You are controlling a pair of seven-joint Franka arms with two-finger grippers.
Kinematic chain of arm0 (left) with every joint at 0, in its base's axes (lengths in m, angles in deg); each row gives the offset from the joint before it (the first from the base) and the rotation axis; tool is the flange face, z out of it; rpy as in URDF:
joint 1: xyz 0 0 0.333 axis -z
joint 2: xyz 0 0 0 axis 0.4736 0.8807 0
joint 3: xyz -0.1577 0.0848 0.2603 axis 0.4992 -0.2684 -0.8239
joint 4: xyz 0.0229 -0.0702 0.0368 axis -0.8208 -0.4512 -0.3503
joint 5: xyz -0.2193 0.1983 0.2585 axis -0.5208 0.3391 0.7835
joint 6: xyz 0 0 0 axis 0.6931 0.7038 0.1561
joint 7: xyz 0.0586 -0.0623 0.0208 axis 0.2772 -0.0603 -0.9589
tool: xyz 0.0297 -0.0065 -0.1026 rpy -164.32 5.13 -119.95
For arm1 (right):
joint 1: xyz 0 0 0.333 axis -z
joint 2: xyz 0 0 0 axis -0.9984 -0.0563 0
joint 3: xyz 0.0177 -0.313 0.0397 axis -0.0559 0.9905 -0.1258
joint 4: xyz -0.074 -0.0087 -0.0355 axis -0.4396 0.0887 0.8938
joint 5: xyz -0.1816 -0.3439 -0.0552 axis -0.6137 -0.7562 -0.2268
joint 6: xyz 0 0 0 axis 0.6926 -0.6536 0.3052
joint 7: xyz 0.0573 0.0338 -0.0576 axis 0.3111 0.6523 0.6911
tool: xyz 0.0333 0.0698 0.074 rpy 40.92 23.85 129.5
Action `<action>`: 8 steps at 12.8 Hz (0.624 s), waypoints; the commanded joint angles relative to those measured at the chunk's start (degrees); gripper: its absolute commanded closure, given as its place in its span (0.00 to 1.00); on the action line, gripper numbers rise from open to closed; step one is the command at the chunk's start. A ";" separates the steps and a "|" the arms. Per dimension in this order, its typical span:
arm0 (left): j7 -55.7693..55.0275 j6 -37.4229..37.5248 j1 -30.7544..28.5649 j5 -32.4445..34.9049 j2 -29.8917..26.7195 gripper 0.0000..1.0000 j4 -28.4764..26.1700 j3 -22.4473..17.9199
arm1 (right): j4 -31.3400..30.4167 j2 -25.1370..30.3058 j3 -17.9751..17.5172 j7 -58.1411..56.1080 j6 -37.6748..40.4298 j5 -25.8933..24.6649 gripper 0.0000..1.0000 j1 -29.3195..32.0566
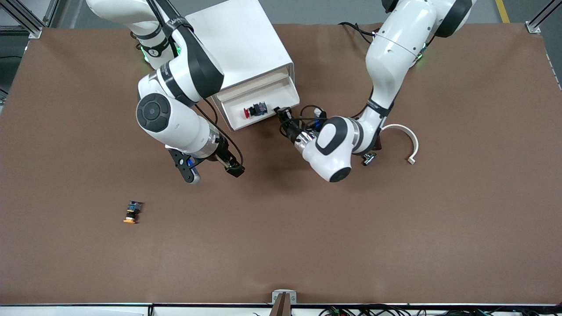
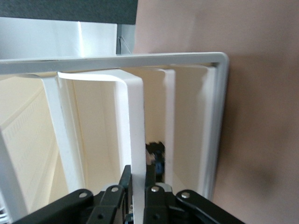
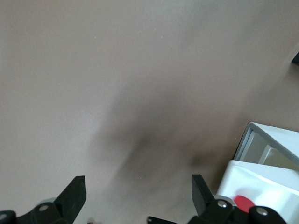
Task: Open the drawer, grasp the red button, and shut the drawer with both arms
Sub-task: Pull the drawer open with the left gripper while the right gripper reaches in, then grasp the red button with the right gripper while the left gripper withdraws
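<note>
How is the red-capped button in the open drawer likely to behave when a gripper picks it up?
The red-capped button lies on its side in the open drawer; its round cap may let it roll when nudged. It looks small, hard and probably light, so open fingers like the right gripper has could knock it aside. The left gripper grips the drawer front.

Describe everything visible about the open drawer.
The drawer is a shallow white plastic tray, pulled out of the white cabinet toward the front camera. The red-capped button lies on its side inside. The left gripper is shut on the drawer's front at the left arm's end; the left wrist view shows its jaws clamping a cream slat.
</note>
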 commanded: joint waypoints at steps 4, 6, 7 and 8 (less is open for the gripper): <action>4.97 -0.08 -2.92 0.31 0.78 0.91 2.28 0.06 | 0.93 -0.94 0.53 5.62 -1.66 0.02 0.00 -3.93; 5.40 -0.35 -3.44 0.31 0.78 0.72 2.28 0.06 | -0.03 -0.94 0.53 6.76 -1.75 0.02 0.00 -5.51; 5.50 -0.35 -3.88 0.40 0.61 0.35 2.28 0.06 | -0.91 -0.94 0.62 6.77 -1.75 -0.07 0.00 -6.04; 5.50 -0.35 -4.32 0.49 0.43 0.02 2.28 -0.02 | -2.13 -0.94 0.53 6.86 -1.75 -0.07 0.00 -6.22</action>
